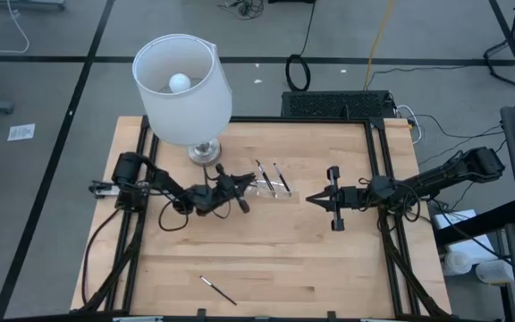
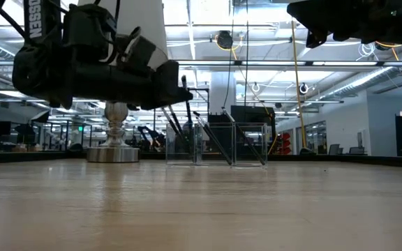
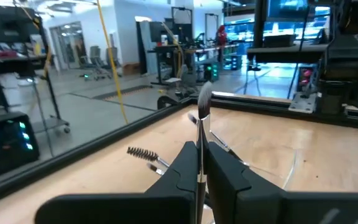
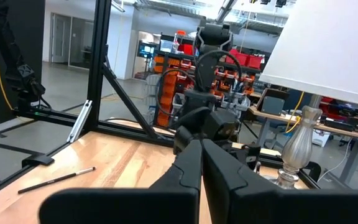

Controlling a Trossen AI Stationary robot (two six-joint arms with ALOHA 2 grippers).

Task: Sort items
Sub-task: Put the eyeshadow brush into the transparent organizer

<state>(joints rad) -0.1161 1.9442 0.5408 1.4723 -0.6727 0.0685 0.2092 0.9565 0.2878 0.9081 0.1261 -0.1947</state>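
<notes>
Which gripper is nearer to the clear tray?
The left. The left gripper, shut on a stick, is right beside the tray. The right gripper, shut and empty, is a little farther on the tray's other side.

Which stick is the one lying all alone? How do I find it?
Start at the big white lamp, then go across the wooden table to the opposite edge. A thin dark stick lies flat there. The other sticks lean in the clear tray.

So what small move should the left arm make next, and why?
Probably carry on over the clear tray and lower in. The left gripper is shut on a stick beside the tray, which already holds other sticks.
</notes>
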